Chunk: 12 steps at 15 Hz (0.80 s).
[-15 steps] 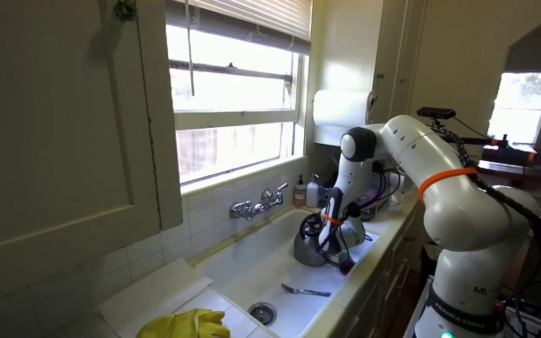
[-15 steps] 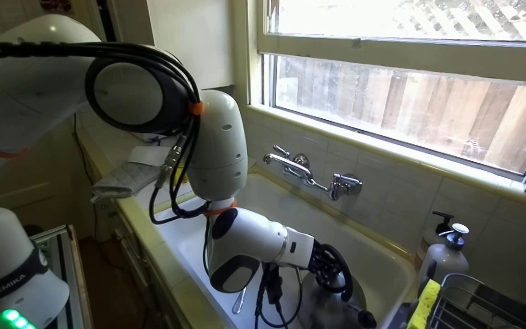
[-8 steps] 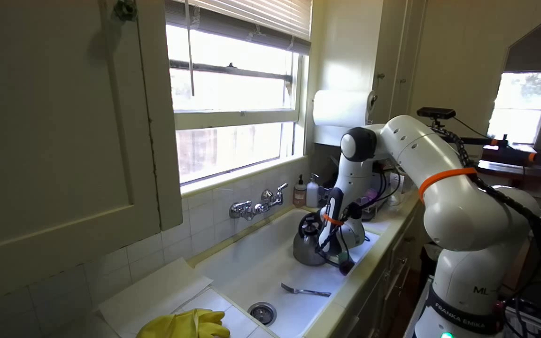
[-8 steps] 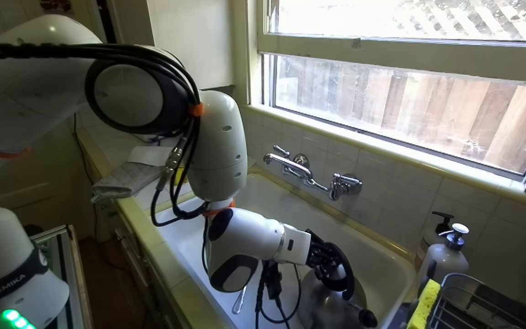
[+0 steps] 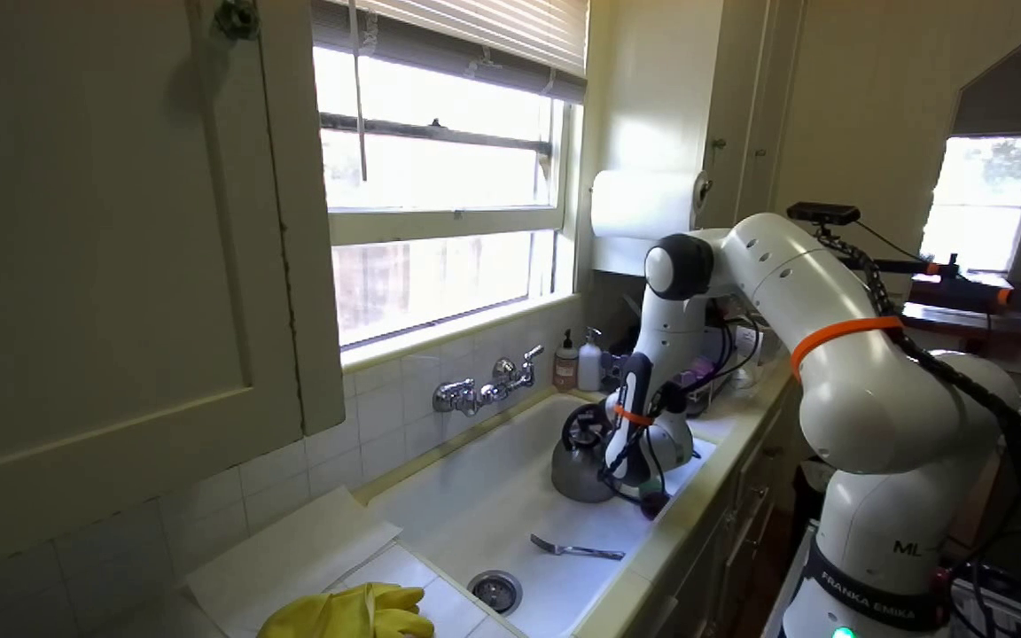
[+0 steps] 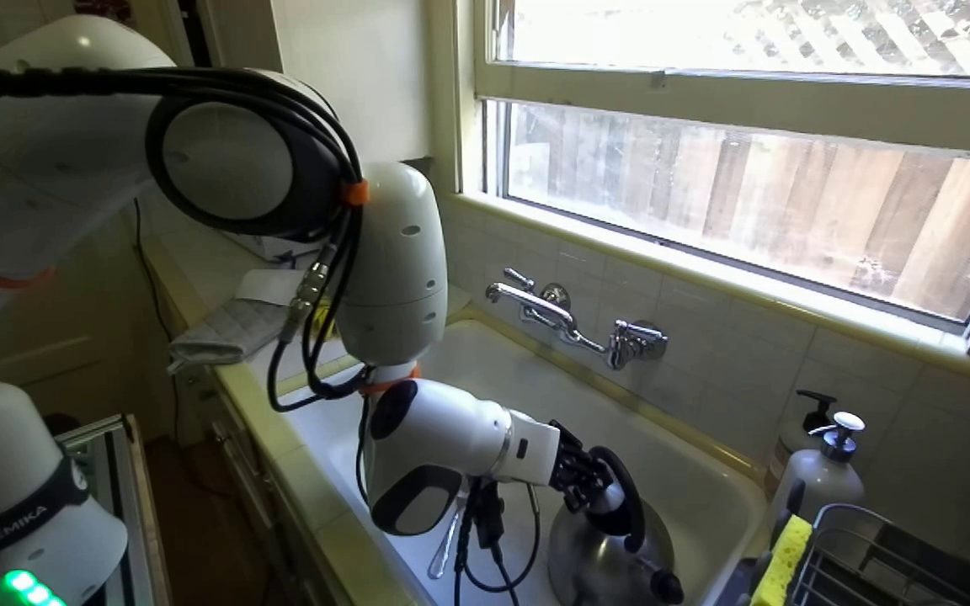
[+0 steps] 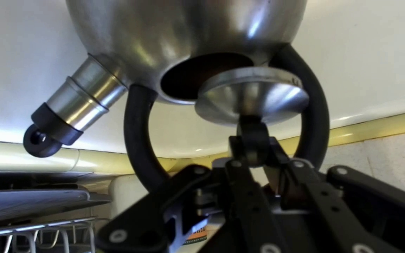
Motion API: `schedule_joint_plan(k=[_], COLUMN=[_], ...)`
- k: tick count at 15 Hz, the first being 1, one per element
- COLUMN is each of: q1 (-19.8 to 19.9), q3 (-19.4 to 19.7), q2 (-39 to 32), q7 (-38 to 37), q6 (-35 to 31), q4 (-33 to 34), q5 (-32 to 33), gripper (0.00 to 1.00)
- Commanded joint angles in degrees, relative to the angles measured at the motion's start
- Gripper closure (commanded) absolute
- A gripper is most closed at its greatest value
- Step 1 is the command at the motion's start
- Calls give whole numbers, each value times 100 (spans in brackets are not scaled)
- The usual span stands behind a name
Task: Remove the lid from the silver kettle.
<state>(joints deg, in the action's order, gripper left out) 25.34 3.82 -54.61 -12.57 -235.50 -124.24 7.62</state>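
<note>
The silver kettle [image 5: 578,470] stands in the white sink [image 5: 475,496]; it also shows in the wrist view [image 7: 146,31] with its dark round opening uncovered. Its arched black handle [image 7: 315,116] spans the top, and its capped spout [image 7: 79,93] points to the left there. The silver lid [image 7: 255,98] is off the opening and slightly raised, partly overlapping it in view, inside the handle's arch. My gripper [image 7: 254,146] is shut on the lid's black knob [image 7: 253,133]. In an exterior view the lid [image 6: 606,498] shows between the gripper and the handle.
A fork [image 5: 577,550] lies in the sink near the drain [image 5: 494,591]. Yellow gloves [image 5: 346,611] lie on the counter. The faucet [image 6: 552,313] is on the wall. Soap bottles [image 6: 826,480], a yellow sponge [image 6: 782,560] and a dish rack [image 6: 872,547] stand beyond the spout.
The arm has risen and drawn back a little with the lid, which shows more clearly in an exterior view. The kettle has shifted or turned slightly.
</note>
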Motion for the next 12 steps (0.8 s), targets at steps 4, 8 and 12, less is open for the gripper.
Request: schedule_joint_plan(k=[4, 8, 12], q1=[26, -21, -153], q3=[-85, -137, -210], q2=[492, 622, 646], q7=[-156, -124, -52], q6=[65, 235, 447], q4=[-782, -1019, -1011], q5=[380, 638, 691], gripper=[95, 95, 95])
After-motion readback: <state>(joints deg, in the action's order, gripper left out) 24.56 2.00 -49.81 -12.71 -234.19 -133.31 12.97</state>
